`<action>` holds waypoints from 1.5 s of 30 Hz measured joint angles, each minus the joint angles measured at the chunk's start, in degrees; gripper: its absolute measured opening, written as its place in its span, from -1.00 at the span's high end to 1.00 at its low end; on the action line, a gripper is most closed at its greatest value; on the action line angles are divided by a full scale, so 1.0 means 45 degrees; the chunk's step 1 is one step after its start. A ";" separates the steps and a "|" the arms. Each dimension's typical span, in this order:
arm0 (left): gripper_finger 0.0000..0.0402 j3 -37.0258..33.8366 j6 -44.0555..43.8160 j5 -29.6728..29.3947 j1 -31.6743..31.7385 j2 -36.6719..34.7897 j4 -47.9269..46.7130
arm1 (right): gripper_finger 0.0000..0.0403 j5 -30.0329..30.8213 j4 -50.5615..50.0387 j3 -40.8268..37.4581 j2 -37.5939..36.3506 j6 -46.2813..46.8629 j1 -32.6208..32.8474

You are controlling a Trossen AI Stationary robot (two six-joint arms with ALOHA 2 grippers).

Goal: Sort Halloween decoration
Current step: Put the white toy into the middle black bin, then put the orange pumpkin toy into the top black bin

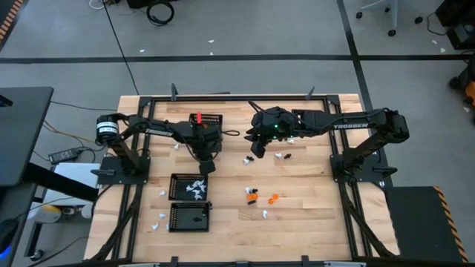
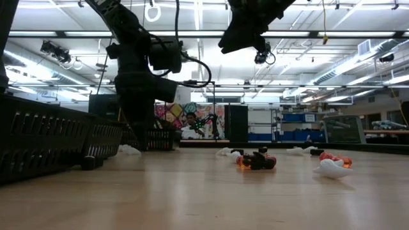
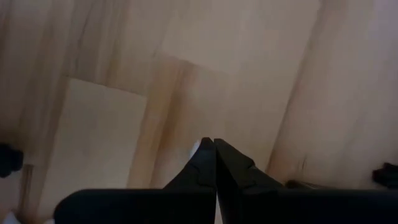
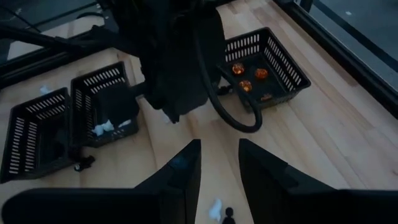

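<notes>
My left gripper (image 1: 208, 169) points down just beyond the far edge of the middle mesh basket (image 1: 189, 185), which holds white pieces. It is shut, and a white sliver of a Halloween decoration piece (image 3: 196, 148) shows at its fingertips (image 3: 214, 144). My right gripper (image 1: 257, 150) hangs high over the table's middle, open (image 4: 219, 155) with nothing between its fingers. Loose orange (image 1: 273, 198), black (image 1: 252, 194) and white (image 1: 263, 215) pieces lie on the table. The far basket (image 4: 264, 65) holds orange pieces. My left gripper is shut and empty, with a small white piece (image 3: 196, 148) just beyond the very ends of its two fingers, coming from above and pointing steeply down. Only a sliver of the piece shows beside the fingertips; the fingers hide the rest. It lies on the wood.
A third basket (image 1: 189, 216) stands nearest the front edge, by the white one. More white pieces (image 1: 280, 156) lie left of the baskets (image 1: 163, 193) and under my right gripper. A dark frame (image 1: 237, 97) runs round the table.
</notes>
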 joint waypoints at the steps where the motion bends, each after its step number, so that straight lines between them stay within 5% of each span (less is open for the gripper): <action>1: 1.00 0.0000 -0.0129 0.0078 0.0000 -0.0029 -0.0029 | 0.44 -0.0122 -0.0032 0.0000 0.0000 0.0035 0.0009; 9: 1.00 0.0024 0.0026 0.0169 -0.0529 -0.2045 -0.0305 | 0.44 -0.1810 -0.1466 -0.0740 -0.0068 -0.0389 0.1380; 18: 1.00 -0.1777 -0.0488 -0.0473 -0.2222 -0.5616 0.2631 | 0.38 -0.1458 0.5218 -0.4890 -0.0058 -0.0082 0.3299; 27: 1.00 -0.3546 -0.3958 -0.3204 -0.4081 -0.8112 0.3872 | -0.01 -0.0612 0.6981 -0.7049 0.0891 0.1744 0.4866; 36: 1.00 -0.3526 -0.4984 -0.4929 -0.5484 -0.9289 0.2880 | -0.02 0.3592 0.8963 -0.8741 0.0871 0.3462 0.7879; 45: 0.99 -0.3526 -0.5094 -0.5064 -0.5484 -0.9296 0.2216 | -0.17 0.4308 1.0005 -1.0411 0.1025 0.5803 0.8296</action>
